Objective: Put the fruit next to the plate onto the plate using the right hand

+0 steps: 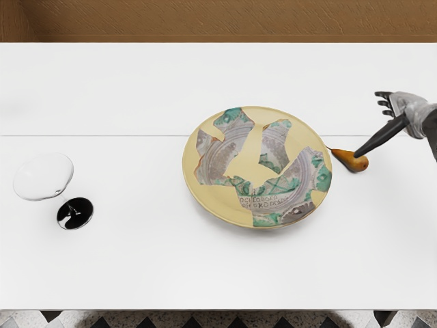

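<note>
Lying just beside right hand (401,109); pear (351,161)

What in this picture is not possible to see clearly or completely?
Head view:
- right hand: its arm is cut off by the right edge.
- fruit: its upper edge is right at a dark fingertip; contact unclear.
- plate: lettering too small to read.
- left hand: out of view.
</note>
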You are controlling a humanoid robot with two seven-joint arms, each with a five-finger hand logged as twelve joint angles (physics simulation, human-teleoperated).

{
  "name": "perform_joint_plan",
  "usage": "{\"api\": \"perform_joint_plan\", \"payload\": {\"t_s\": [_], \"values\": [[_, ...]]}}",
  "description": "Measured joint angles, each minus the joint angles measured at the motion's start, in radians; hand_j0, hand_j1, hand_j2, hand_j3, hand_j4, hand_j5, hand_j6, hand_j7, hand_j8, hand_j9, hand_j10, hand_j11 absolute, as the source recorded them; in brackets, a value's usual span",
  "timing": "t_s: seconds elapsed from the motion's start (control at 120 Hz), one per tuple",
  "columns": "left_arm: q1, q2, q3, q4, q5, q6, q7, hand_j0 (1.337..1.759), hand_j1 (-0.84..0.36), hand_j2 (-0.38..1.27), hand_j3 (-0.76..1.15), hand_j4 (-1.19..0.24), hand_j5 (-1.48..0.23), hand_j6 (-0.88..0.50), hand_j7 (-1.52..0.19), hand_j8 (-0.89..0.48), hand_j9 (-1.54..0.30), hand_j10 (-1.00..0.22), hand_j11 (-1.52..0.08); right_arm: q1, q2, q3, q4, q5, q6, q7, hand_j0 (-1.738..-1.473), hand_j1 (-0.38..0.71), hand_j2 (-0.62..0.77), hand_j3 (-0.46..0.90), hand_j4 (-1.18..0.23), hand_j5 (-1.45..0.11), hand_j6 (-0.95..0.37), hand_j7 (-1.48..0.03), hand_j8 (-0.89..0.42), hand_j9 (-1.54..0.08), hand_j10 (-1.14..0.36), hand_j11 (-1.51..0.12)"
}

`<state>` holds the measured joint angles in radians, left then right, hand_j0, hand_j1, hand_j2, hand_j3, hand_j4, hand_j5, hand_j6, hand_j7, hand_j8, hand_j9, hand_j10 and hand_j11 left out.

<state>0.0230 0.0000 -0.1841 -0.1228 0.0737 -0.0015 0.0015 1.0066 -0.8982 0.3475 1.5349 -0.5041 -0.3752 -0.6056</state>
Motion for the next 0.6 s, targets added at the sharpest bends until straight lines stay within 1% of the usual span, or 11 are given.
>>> {"api": "perform_joint_plan", "payload": {"t_s": [0.217, 0.367, 0.6], "values": [[0.0, 0.0, 0.0, 0.0, 0.0, 0.0, 0.0, 1.658, 0.32, 0.0, 0.0, -0.02, -0.03, -0.02, -0.03, -0.02, -0.03, -0.02, -0.03, 0.004, 0.022, -0.077, 0.011, -0.052, -0.099, -0.005, -1.658, -0.35, 0.0, 0.0, 0.0, 0.0, 0.0, 0.0, 0.0, 0.0, 0.0, 0.0], [0.0, 0.0, 0.0, 0.0, 0.0, 0.0, 0.0, 1.658, 0.32, 0.0, 0.0, -0.02, -0.03, -0.02, -0.03, -0.02, -0.03, -0.02, -0.03, 0.013, 0.086, -0.134, 0.015, -0.119, -0.195, -0.005, -1.658, -0.35, 0.0, 0.0, 0.0, 0.0, 0.0, 0.0, 0.0, 0.0, 0.0, 0.0], [0.0, 0.0, 0.0, 0.0, 0.0, 0.0, 0.0, 1.658, 0.32, 0.0, 0.0, -0.02, -0.03, -0.02, -0.03, -0.02, -0.03, -0.02, -0.03, 0.018, 0.108, -0.199, 0.014, -0.169, -0.232, -0.005, -1.658, -0.33, 0.0, 0.0, -0.02, -0.03, -0.02, -0.03, -0.02, -0.03, -0.02, -0.03]]}}
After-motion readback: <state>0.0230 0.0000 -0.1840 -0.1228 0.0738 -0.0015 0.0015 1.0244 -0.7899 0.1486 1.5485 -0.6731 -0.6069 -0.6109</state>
